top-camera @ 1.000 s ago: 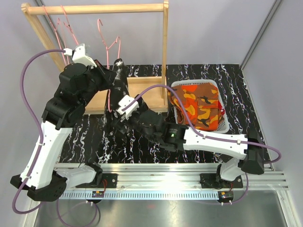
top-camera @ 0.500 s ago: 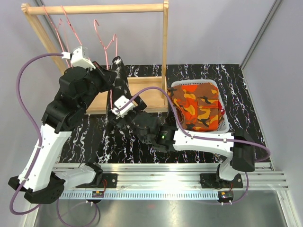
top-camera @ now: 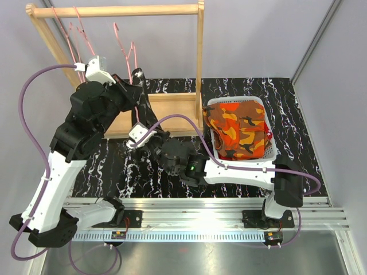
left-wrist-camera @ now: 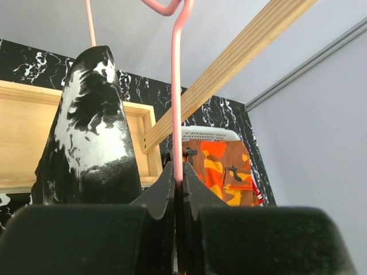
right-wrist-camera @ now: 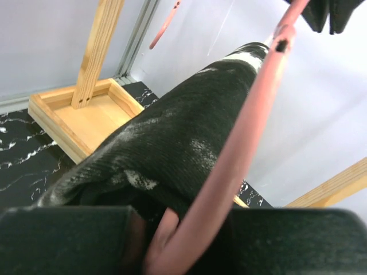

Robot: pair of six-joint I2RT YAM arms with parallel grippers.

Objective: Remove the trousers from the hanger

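Partly done: orange-brown trousers (top-camera: 238,129) in basket (top-camera: 235,100); black splashed trousers (left-wrist-camera: 92,137) draped on pink hanger (left-wrist-camera: 176,114) clamped in left hand (left-wrist-camera: 179,189); right hand (right-wrist-camera: 183,240) state unclear

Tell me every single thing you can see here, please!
wooden rack: one, pale wood, back left of the table
spare hangers: two or so, pink wire, on the rack's rail, left end
held hanger: one, pink wire, below the rail
black trousers: one, black with white splashes, draped on the held hanger
basket: one, white, right side of the table
orange trousers: one, orange-brown patterned, in the basket
red trousers: one, red, peeking out at the basket's right side
table: one, black with white marbling
left fingers: black, shut on the held hanger's wire
right fingers: black, either side of the black trousers and hanger wire; grip unclear
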